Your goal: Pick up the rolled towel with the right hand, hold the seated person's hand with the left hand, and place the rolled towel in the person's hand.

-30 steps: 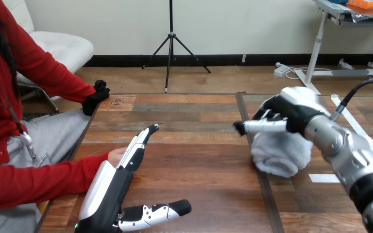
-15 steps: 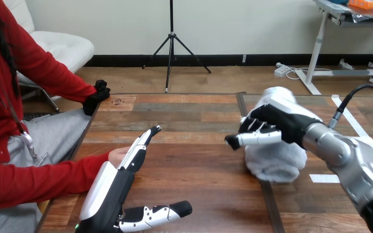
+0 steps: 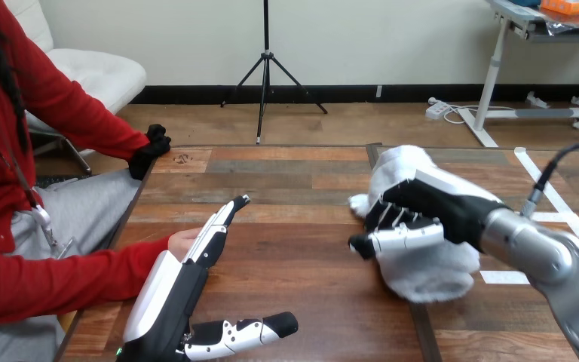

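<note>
Right hand (image 3: 441,204): fingers (image 3: 399,219) and thumb are curled round the rolled towel (image 3: 430,271), which is white and gripped over the right half of the tabletop (image 3: 301,249); contact with the surface cannot be told. Left hand (image 3: 167,298): fingers (image 3: 215,226) are held straight with the thumb spread, and the hand is set on edge at near left. The person's hand (image 3: 183,241) is laid just beside them. Tabletop: dark wooden planks, crossed by one seam. White tape strip (image 3: 503,277): stuck flat at right.

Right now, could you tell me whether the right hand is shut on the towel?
Shut: the right hand curls round the rolled towel.
</note>
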`<state>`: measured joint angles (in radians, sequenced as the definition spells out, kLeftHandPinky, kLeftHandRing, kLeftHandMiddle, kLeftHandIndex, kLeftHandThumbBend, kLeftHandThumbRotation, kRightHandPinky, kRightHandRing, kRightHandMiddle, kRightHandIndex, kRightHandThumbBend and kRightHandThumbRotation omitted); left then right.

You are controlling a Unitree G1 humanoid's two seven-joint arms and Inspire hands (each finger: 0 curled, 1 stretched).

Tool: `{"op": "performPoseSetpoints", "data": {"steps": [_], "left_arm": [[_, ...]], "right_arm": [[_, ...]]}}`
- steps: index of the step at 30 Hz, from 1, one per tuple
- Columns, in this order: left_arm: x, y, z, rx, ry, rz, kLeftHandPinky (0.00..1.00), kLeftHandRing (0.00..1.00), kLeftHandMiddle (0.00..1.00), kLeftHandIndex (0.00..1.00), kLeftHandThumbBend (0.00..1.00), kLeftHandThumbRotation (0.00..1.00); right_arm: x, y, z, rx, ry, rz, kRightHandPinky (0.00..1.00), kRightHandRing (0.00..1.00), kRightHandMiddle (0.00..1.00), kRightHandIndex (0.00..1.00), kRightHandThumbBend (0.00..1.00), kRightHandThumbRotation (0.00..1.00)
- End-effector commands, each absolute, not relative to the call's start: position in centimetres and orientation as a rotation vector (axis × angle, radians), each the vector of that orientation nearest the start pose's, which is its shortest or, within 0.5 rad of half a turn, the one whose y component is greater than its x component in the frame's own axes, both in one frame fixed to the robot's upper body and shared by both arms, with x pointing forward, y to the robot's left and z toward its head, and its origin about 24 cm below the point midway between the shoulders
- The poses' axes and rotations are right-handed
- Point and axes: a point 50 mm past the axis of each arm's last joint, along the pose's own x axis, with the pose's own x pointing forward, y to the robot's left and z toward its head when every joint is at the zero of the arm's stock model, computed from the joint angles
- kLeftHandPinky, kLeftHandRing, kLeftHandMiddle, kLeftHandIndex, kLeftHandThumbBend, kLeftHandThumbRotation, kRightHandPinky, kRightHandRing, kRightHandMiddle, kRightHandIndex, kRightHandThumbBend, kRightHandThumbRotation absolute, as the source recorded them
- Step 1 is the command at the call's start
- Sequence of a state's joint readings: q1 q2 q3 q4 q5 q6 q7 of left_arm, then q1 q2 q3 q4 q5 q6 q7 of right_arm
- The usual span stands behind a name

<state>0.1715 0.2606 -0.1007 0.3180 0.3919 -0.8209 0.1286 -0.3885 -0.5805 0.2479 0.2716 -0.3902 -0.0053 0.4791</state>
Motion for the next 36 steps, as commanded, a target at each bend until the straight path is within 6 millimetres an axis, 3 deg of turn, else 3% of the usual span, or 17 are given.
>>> {"op": "performPoseSetpoints", "data": {"steps": [1,15,25,36], "left_arm": [[20.8,16.6,2.6,0.509,-0.446,-0.243,0.93,0.98,0.97,0.96,1.00,0.59],[21.0,16.4,2.7,0.503,-0.449,-0.255,0.94,0.99,0.97,0.96,1.00,0.58],[21.0,16.5,2.7,0.505,-0.451,-0.253,0.94,0.99,0.97,0.96,1.00,0.58],[21.1,16.6,2.7,0.512,-0.450,-0.253,0.94,0.99,0.97,0.96,1.00,0.58]], "right_arm": [[30.7,-20.2,9.1,-1.027,0.121,0.541,0.50,0.56,0.60,0.60,0.95,0.62],[30.6,-20.7,10.0,-1.033,0.059,0.392,0.50,0.57,0.62,0.64,0.93,0.53],[30.7,-20.9,11.1,-0.984,-0.017,0.299,0.39,0.51,0.57,0.62,0.95,0.53],[30.8,-20.7,12.3,-0.950,-0.091,0.244,0.36,0.47,0.53,0.59,0.96,0.51]]}}
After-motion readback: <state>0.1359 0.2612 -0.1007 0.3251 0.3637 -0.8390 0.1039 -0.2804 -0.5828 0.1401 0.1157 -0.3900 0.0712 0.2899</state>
